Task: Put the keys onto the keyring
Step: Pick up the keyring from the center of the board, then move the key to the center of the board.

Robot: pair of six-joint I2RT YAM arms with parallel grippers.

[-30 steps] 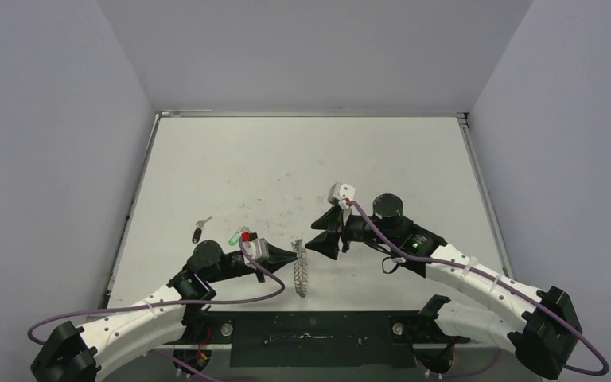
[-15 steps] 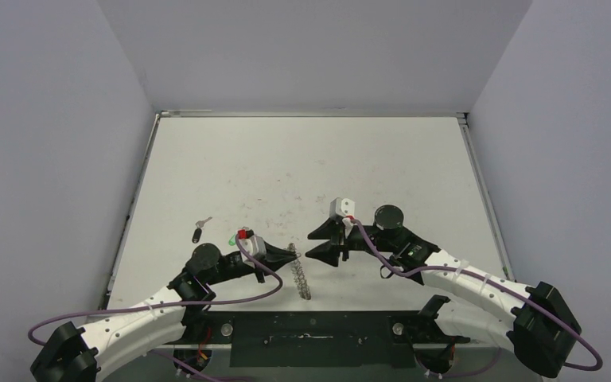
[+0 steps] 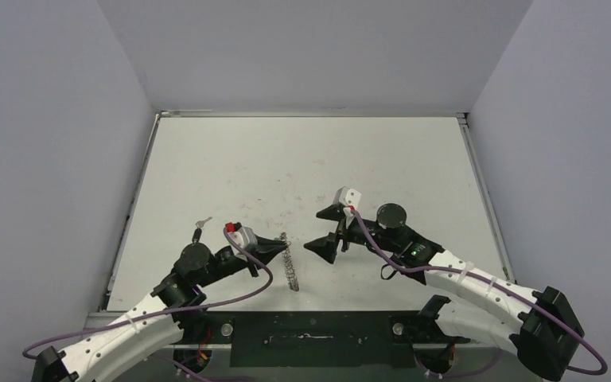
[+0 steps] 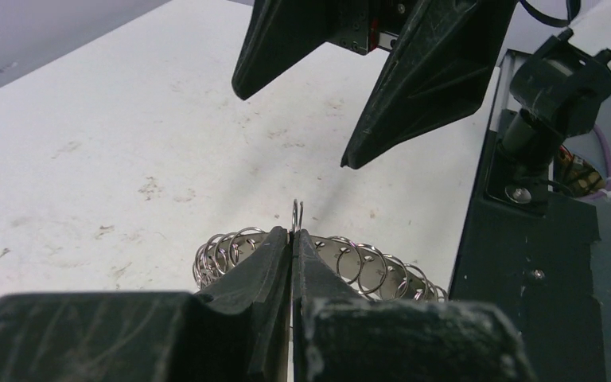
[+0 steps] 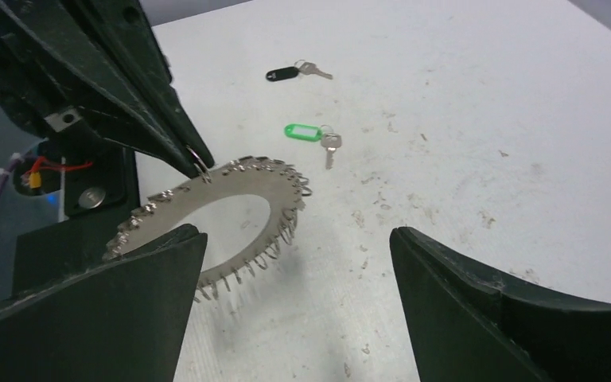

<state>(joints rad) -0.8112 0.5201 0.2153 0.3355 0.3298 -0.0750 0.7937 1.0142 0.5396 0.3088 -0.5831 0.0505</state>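
My left gripper [image 4: 292,235] is shut on one small loop at the rim of the keyring [image 4: 366,267], a flat silver hoop fringed with wire loops. The hoop hangs tilted, its low side well above the table. From above, the keyring [image 3: 289,264] shows edge-on beside the left gripper [image 3: 281,241]. My right gripper [image 5: 296,235] is open and empty, facing the keyring [image 5: 247,179] from a short gap. A green-headed key [image 5: 302,131] and a black-headed key [image 5: 282,74] lie on the table beyond the hoop. From above only the black-headed key [image 3: 197,231] shows.
The white table [image 3: 302,159] is scuffed and walled on three sides. A black base plate [image 3: 310,338] runs along its near edge, just right of the hoop in the left wrist view. Purple cables loop off both wrists.
The left gripper has carried the keyring leftward and a little away from the near edge. The right gripper's jaws have spread wider. The green-headed key is now hidden from above.
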